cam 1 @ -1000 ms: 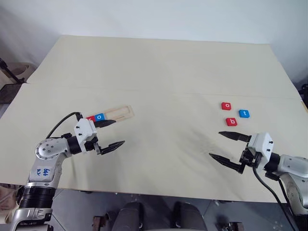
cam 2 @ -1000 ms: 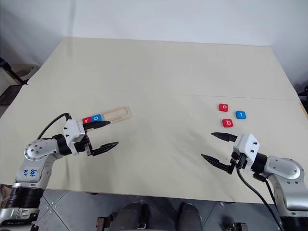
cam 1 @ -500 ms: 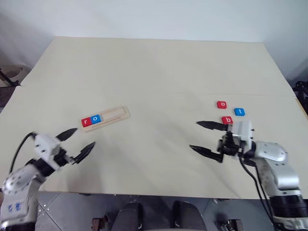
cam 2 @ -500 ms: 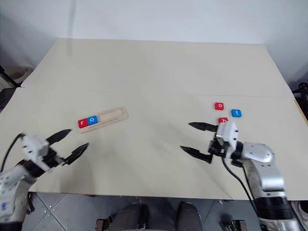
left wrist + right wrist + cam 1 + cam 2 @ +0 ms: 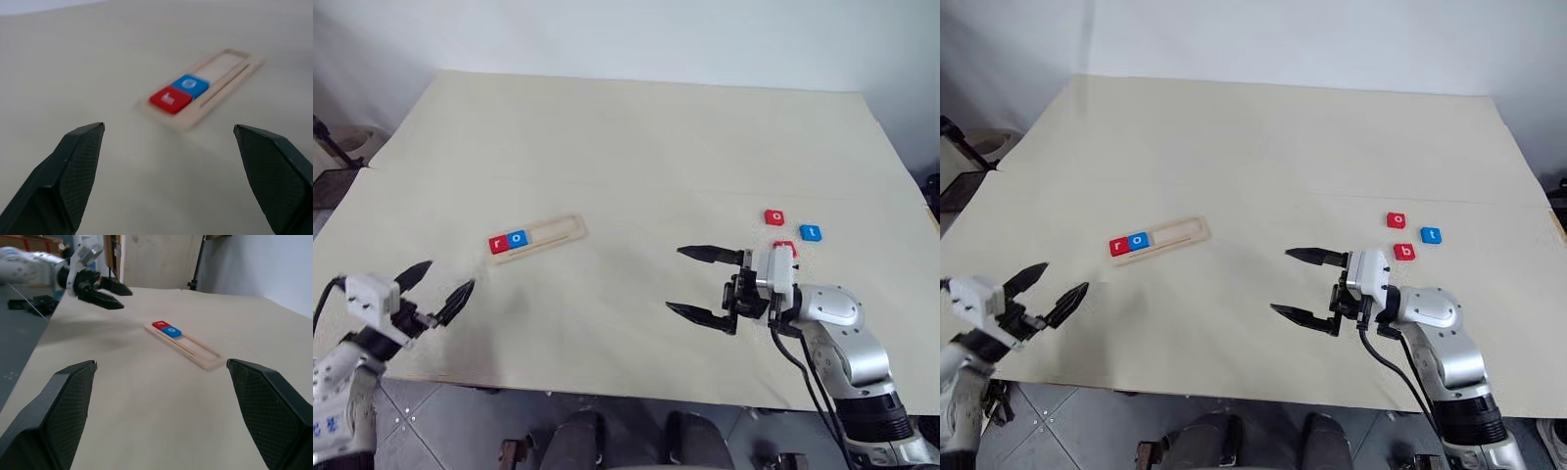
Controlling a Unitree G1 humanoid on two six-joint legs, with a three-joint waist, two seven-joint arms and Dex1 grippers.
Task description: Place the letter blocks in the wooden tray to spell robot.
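Two letter blocks, red "r" and blue "o", sit at the left end of the wooden tray. From the right eye we read the loose "o", "t" and "b" at right; from the left eye the right arm half covers "b". We see the left gripper and right gripper spread wide, empty.
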